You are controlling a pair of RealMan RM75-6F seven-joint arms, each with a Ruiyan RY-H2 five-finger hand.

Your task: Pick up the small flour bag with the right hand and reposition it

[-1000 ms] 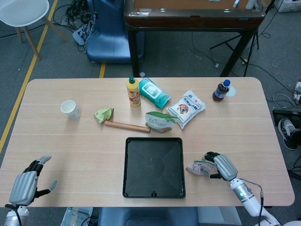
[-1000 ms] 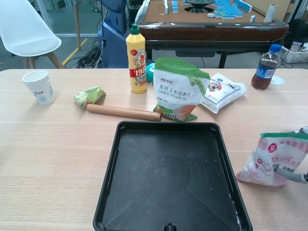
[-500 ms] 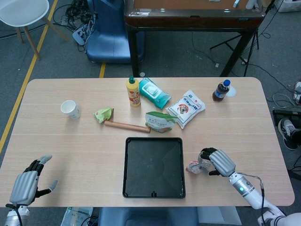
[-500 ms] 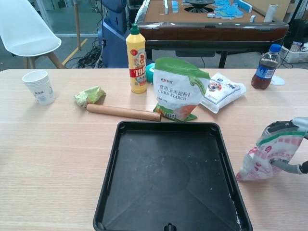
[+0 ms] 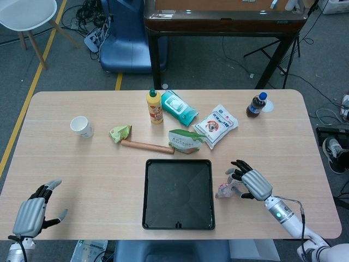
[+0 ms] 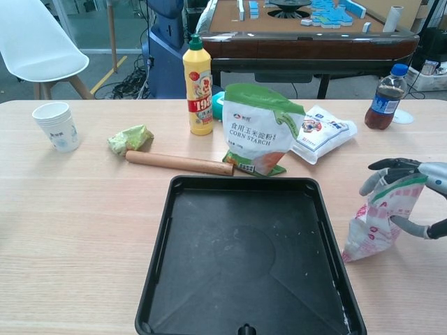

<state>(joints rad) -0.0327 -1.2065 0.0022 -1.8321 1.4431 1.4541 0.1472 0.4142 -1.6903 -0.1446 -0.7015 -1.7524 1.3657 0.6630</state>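
Note:
The small flour bag (image 6: 380, 223), white with pink print and a green top edge, stands tilted on the table just right of the black tray (image 6: 160, 244); its bottom corner touches the wood. My right hand (image 6: 412, 188) holds the bag's top between its thumb and fingers, with the other fingers spread over it. From the head view the bag (image 5: 223, 190) shows under the right hand (image 5: 248, 182), beside the tray (image 5: 150, 218). My left hand (image 5: 30, 214) hovers open at the near left table edge, holding nothing.
Behind the tray stand a corn starch bag (image 6: 260, 129), a larger flour bag (image 6: 321, 132), a yellow bottle (image 6: 198, 77) and a rolling pin (image 6: 178, 162). A cola bottle (image 6: 386, 98) is at the far right, a paper cup (image 6: 57, 125) and green wad (image 6: 130, 138) at left.
My right hand has tipped the small flour bag from lying to upright. Its fingers have spread wider. The left hand stays put.

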